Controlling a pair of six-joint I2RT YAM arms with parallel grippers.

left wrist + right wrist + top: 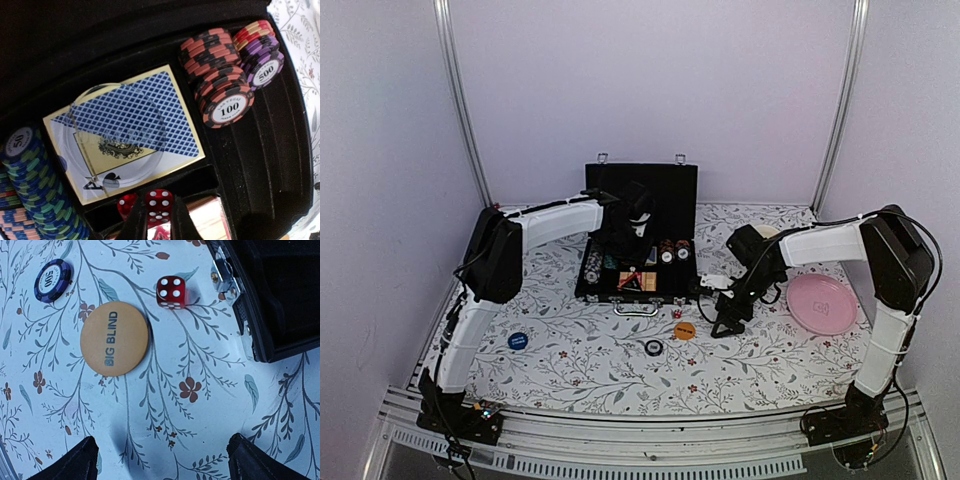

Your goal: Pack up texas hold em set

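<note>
The black briefcase (642, 188) lies open at the back middle. My left gripper (637, 238) hangs over its tray; in the left wrist view it (159, 222) is shut on a red die (159, 202) above a small slot, with a second die (125, 204) beside it. A card deck (150, 107) under a clear round button, and the 100 chips (220, 75), 500 chips (260, 55) and 50 chips (35, 175) sit in the tray. My right gripper (724, 322) (160, 465) is open above the cloth, near the orange BIG BLIND button (114, 338), another red die (171, 291) and a loose 500 chip (52, 280).
A pink plate (820, 303) lies at the right. A cream dish (767, 231) stands behind the right arm. A blue round button (518, 340) lies at the front left on the flowered cloth. The briefcase's latch corner (235, 295) is close to the right gripper.
</note>
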